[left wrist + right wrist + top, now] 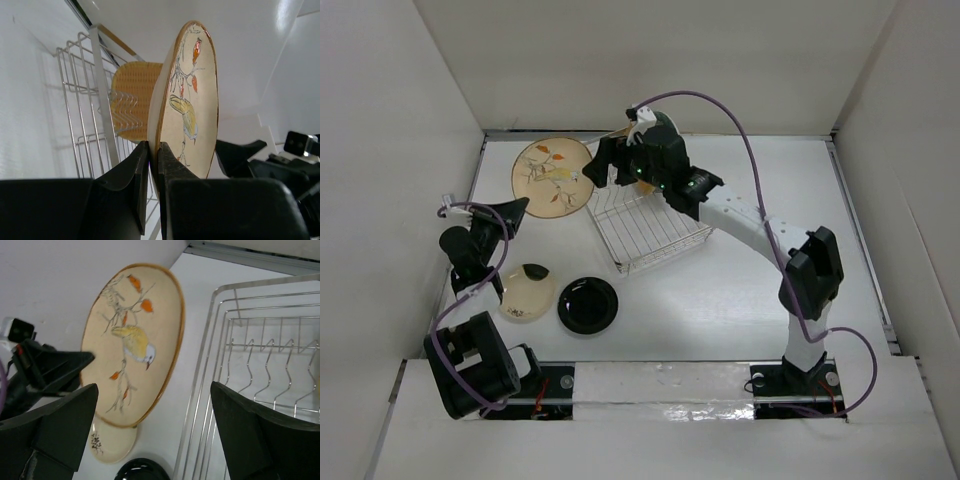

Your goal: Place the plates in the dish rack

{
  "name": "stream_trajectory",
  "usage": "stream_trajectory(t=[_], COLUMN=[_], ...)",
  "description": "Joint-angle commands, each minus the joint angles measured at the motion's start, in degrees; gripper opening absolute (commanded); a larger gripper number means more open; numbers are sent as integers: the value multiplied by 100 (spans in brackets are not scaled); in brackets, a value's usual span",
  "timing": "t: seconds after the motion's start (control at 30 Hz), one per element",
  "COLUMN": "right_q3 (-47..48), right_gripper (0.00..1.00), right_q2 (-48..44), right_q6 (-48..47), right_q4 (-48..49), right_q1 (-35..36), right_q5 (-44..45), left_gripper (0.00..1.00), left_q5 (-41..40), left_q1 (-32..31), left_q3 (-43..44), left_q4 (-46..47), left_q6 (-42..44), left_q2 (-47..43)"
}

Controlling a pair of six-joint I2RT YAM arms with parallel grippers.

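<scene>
Black left gripper (154,150) pinches the lower rim of the tan bird-painted plate (192,100), held roughly flat just beside the wire dish rack (650,225). Over the rack hangs the right gripper (154,390), jaws wide apart. A bamboo-coloured plate (132,100) stands inside.

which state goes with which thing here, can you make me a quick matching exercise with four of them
Things:
1 bird plate
2 black plate
3 bamboo plate
4 right tool

States:
a in the dish rack
b flat on the table
c gripped by its rim in the left tool
d open, holding nothing

Pairs: 1-c, 2-b, 3-a, 4-d
</scene>
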Motion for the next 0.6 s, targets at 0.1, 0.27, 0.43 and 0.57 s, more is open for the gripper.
stream_trajectory(t=[0.1,0.27,0.43,0.57], right_q3=[669,256,186,-60], right_gripper=[97,89,75,43], right_q2=[523,506,576,533], right_q6=[-2,340,411,710], right_q4=[-268,434,742,1112], right_q1=[-193,-246,-246,-298], right_q5=[-814,-1024,-1507,-1974], left_gripper=[0,0,0,0], left_q5=[504,733,936,831], left_q1=[-46,-99,-151,-388], left_q3=[-52,-236,-350,-114], left_q4=[1432,1679,1653,260], left_q6=[-560,-588,-448,508], left_q2=[-470,-575,-751,-1102])
